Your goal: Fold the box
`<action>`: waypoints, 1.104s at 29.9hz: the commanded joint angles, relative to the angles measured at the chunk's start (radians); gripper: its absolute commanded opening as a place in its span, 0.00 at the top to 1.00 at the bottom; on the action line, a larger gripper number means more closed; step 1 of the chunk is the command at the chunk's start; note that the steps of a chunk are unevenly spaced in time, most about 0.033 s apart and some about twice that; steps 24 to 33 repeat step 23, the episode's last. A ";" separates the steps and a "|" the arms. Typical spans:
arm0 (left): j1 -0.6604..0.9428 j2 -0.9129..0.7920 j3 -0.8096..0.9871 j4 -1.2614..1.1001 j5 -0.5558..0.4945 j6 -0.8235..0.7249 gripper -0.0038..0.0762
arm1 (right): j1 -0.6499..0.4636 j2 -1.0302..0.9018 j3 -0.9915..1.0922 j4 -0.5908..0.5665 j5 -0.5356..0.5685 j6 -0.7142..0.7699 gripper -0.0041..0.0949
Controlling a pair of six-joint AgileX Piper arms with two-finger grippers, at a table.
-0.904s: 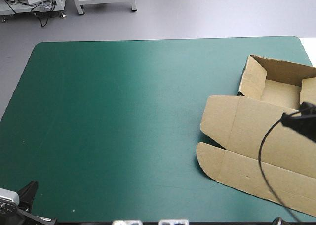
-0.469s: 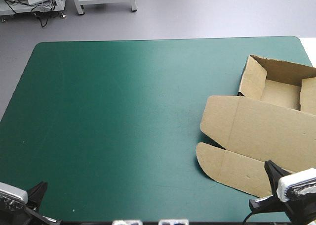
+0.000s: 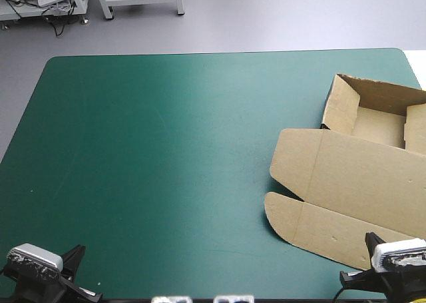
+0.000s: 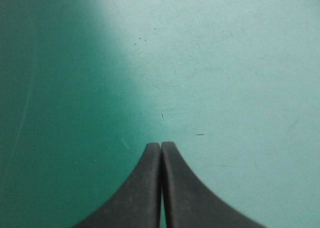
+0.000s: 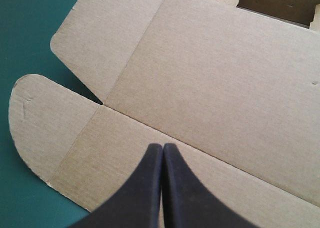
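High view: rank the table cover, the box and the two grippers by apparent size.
1. Teal-green table cover, by far largest.
2. Brown box.
3. The left gripper and the right gripper: smallest, alike, both cut by the picture's edge, so not ranked apart.

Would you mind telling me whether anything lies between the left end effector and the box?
Nothing visible does: only bare teal-green cover lies between the left end effector and the box. The right end effector is above the box itself.
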 commanded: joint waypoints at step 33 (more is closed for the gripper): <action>-0.006 0.017 -0.016 -0.010 -0.121 0.014 0.96 | 0.001 0.016 -0.022 0.004 -0.085 0.001 0.98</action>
